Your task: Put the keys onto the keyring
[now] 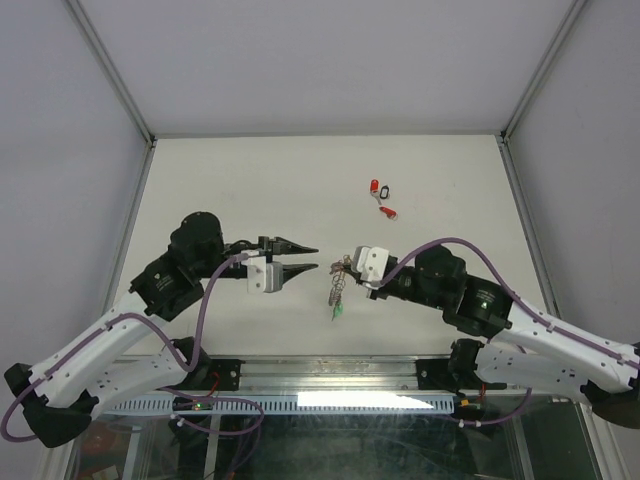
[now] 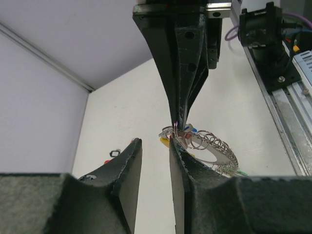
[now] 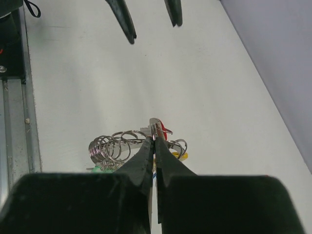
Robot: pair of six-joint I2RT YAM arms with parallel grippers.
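Right hand (image 1: 352, 266) pinched shut on keyring (image 1: 338, 283), silvery coils bunched at fingertips, green tag (image 1: 336, 312) at its near end. Left hand (image 1: 315, 258) parted, empty, tips facing keyring, near it. Loose red-tagged keys (image 1: 381, 197) well apart, farther back on counter (image 1: 250, 180).

keyring (image 3: 111, 145): its pinched end is hidden behind the right tool (image 3: 155, 134).
loose keys (image 1: 381, 197): only red and dark specks are made out; the metal is too small to tell.
green tag (image 1: 336, 312): its key is not made out.
right arm (image 1: 560, 335): cut off at the picture's edge.
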